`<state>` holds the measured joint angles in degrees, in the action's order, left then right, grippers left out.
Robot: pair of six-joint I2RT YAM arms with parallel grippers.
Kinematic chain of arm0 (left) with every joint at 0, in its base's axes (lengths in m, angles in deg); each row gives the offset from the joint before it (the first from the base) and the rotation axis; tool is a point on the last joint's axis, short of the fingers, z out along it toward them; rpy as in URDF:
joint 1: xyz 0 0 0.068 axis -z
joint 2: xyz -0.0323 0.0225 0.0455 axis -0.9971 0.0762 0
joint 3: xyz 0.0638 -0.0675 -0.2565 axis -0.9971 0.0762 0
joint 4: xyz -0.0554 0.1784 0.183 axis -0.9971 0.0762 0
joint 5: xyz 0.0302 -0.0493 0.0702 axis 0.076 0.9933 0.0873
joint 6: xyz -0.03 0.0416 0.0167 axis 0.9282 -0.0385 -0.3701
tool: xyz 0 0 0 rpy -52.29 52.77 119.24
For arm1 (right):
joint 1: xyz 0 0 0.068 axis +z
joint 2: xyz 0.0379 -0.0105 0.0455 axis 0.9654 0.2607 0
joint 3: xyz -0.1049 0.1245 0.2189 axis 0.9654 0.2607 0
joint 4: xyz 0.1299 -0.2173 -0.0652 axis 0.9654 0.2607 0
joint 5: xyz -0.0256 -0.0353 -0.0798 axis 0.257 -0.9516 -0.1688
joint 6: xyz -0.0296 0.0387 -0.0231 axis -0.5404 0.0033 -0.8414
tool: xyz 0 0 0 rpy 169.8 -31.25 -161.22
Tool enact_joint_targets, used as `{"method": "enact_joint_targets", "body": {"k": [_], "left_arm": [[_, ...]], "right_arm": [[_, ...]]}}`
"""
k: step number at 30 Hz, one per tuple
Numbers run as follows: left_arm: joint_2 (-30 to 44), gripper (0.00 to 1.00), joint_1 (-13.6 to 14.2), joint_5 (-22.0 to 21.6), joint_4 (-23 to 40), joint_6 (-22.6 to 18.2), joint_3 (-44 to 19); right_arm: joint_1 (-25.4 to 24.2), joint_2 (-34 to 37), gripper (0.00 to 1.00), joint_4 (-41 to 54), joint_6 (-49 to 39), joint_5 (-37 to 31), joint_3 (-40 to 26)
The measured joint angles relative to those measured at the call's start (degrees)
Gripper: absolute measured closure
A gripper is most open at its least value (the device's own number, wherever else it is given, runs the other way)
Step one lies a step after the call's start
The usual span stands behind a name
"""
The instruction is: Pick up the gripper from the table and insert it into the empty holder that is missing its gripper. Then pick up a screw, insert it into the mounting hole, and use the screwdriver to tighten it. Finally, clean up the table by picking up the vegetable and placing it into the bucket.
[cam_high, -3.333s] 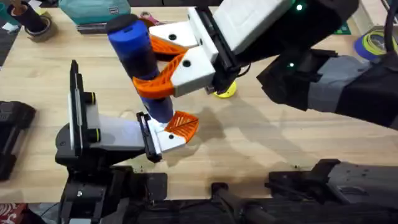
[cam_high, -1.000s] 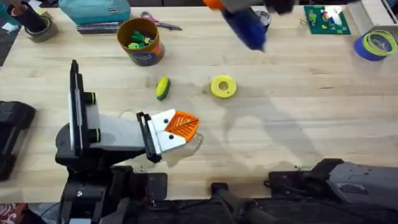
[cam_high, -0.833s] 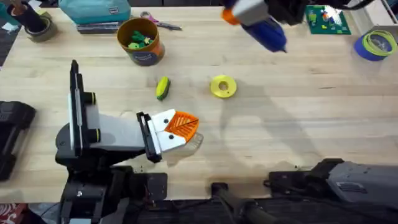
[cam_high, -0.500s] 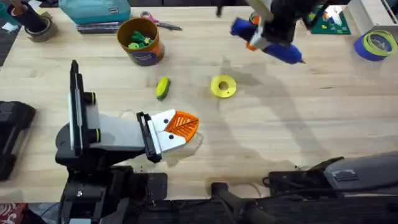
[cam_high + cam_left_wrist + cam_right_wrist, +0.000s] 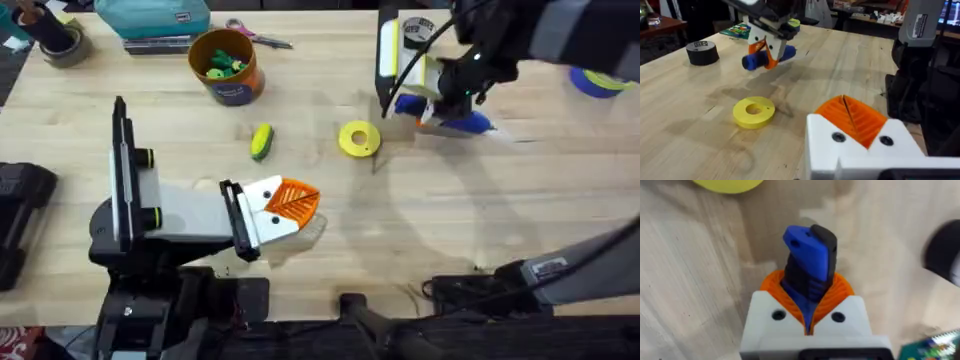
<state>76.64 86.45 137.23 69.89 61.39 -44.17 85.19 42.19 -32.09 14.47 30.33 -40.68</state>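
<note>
Screwdriver (image 5: 455,121), rigid, smooth and likely to roll, sits clamped across its blue barrel in our right gripper (image 5: 430,100) low over the table (image 5: 480,220) beside the yellow disc (image 5: 359,139), while our left gripper (image 5: 285,208) rests closed, holding nothing.

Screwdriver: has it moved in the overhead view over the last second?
Yes. The screwdriver, clamped in the right gripper, has come from the table's far edge toward the near side and now sits just right of the yellow disc.
</note>
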Motion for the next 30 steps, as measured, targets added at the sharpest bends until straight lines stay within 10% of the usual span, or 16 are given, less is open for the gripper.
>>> {"method": "enact_joint_targets", "body": {"k": [9, 12, 16, 24, 30], "left_arm": [[0.0, 0.994, 0.0, 0.0, 0.0, 0.0, 0.0], [0.0, 0.994, 0.0, 0.0, 0.0, 0.0, 0.0], [0.0, 0.994, 0.0, 0.0, 0.0, 0.0, 0.0], [0.0, 0.987, 0.0, 0.0, 0.0, -0.1, 0.0], [0.0, 0.101, 0.0, 0.0, 0.0, -0.3, 0.0]], "right_arm": [[-0.2, 5.4, 0.959, -0.7, -1.7, -0.7, 0.3], [-0.2, 5.3, 0.681, -0.8, -1.9, -0.9, 0.3], [-0.3, 4.9, 0.075, -2.6, -1.9, -1.1, 0.0], [-0.3, 4.2, 0.007, -1.5, -1.2, -0.9, -0.1], [-0.3, -1.3, 0.007, -5.5, 11.3, 2.0, 0.1]]}}
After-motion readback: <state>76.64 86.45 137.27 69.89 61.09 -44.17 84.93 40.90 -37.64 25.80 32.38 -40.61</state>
